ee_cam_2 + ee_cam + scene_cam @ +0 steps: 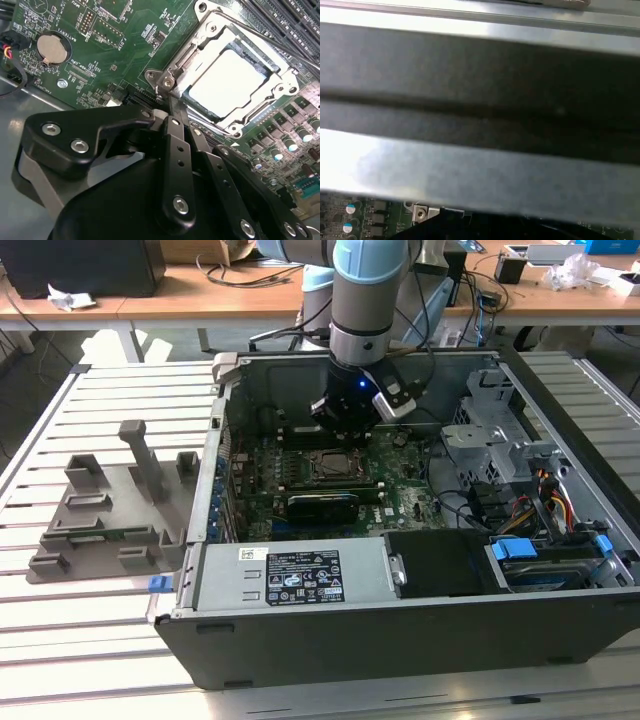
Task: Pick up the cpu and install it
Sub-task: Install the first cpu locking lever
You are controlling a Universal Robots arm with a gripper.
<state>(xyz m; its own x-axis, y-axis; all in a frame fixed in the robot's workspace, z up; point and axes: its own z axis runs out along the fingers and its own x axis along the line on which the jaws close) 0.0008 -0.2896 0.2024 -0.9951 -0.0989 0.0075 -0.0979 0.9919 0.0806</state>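
Note:
The cpu [227, 82] lies flat in the black socket on the green motherboard [115, 45], its silver top showing through the metal socket frame [210, 30] that sits around it. In the second wrist view my gripper [169, 102] has its black fingers [175, 145] drawn together, the tips at the frame's corner by the retention lever, with nothing seen between them. In the exterior view the gripper [345, 430] hangs inside the open computer case, just behind the socket [330, 465].
A grey plastic tray [110, 510] lies on the slatted table at the exterior view's left. Inside the case [400, 640] are a power supply [290, 575], a drive cage [490, 440] and cables [560, 505]. A metal case wall [480, 160] stands close to the wrist.

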